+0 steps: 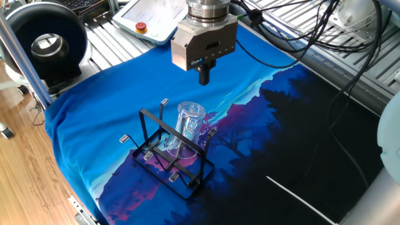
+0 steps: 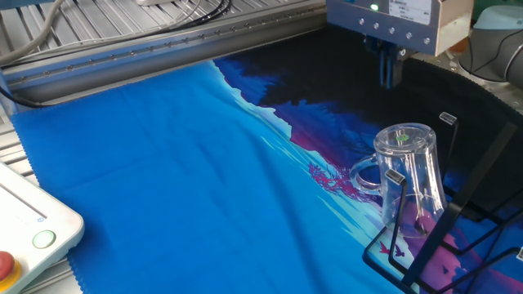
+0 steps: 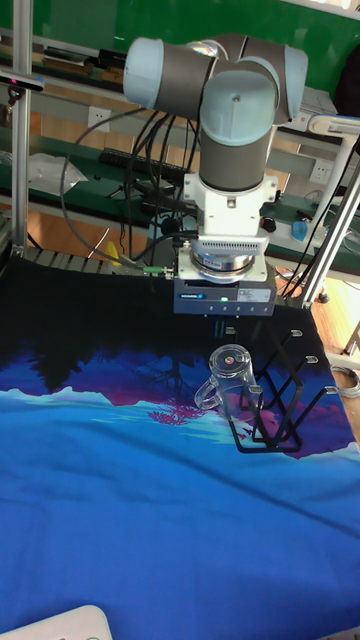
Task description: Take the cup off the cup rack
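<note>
cup [image 1: 189,125] on cup rack [image 1: 173,153] | gripper [image 1: 203,77] above, apart

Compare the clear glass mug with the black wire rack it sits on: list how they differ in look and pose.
The clear glass mug is see-through and solid-walled; the black wire rack is dark, thin, open framework. The mug is rounded with a side handle; the rack is angular, with silver-capped pegs. The mug hangs upside down, base upward, tilted on a peg; the rack stands flat on the cloth. Both are about equally tall.
</note>
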### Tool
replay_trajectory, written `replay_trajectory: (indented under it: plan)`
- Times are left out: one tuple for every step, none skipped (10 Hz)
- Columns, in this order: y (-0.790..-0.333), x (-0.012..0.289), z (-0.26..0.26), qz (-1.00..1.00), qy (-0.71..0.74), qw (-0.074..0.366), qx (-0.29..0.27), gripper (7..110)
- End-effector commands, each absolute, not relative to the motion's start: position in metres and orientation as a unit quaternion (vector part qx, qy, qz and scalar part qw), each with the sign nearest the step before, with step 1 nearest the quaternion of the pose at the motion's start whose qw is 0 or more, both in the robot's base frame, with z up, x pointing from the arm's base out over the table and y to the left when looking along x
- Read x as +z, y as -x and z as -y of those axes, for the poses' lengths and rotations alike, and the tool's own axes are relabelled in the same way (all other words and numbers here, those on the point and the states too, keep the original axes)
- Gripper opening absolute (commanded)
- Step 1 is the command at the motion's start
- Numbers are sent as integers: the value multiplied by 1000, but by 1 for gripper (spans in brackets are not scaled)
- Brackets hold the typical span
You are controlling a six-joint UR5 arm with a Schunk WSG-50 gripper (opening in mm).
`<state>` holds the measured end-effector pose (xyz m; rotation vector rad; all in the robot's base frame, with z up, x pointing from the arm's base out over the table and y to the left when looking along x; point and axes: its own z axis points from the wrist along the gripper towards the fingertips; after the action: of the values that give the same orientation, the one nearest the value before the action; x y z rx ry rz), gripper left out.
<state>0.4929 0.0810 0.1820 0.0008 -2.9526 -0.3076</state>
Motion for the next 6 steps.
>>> replay_trajectory:
  plan:
    - [-517, 165, -111, 980, -28, 78, -182, 7]
    - [-537, 145, -111, 979, -38, 50, -192, 7]
    - [-530, 139, -102, 981, -57, 44, -180, 22]
    - [-509, 149, -102, 978, -63, 64, -189, 22]
    - [-497, 154, -90, 979, -79, 70, -177, 66]
    - [-491, 157, -91, 976, -82, 67, -191, 66]
